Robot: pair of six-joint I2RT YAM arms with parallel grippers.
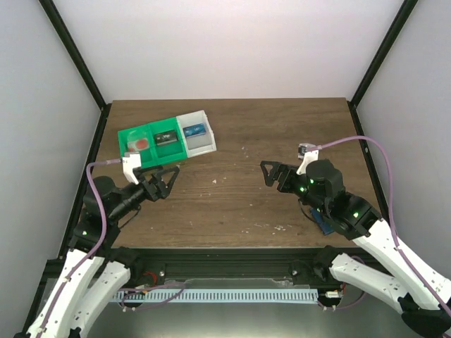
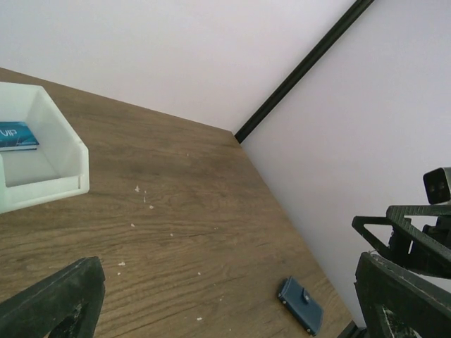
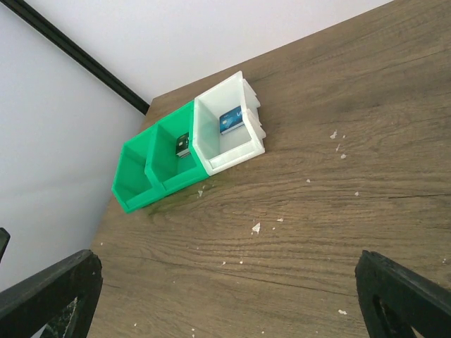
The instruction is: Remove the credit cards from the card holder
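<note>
While the black left gripper (image 1: 166,183) hangs released beside the green-and-white plastic compartment tray (image 3: 169,184), the black right gripper (image 1: 270,174) gapes wide, and the small blue folding card holder (image 2: 301,304) lies on the wooden table (image 1: 232,204) under that arm.

The place is a robotics lab cell, a boxed-in test booth rather than a lived-in room. Plain white panel walls (image 1: 225,42) close it in on the left, back and right, joined at the corners by black frame struts (image 1: 76,56). Inside stands a single wood-grain table (image 1: 232,204). Two white-and-black robot arms, the left arm (image 1: 106,204) and the right arm (image 1: 356,215), are mounted on a black metal rail (image 1: 232,262) along its near edge. Purple cables (image 1: 345,140) loop off the arms, and a white slotted cable duct (image 1: 232,296) runs below the rail. A green-and-white compartment tray (image 3: 141,203) sits on the table
</note>
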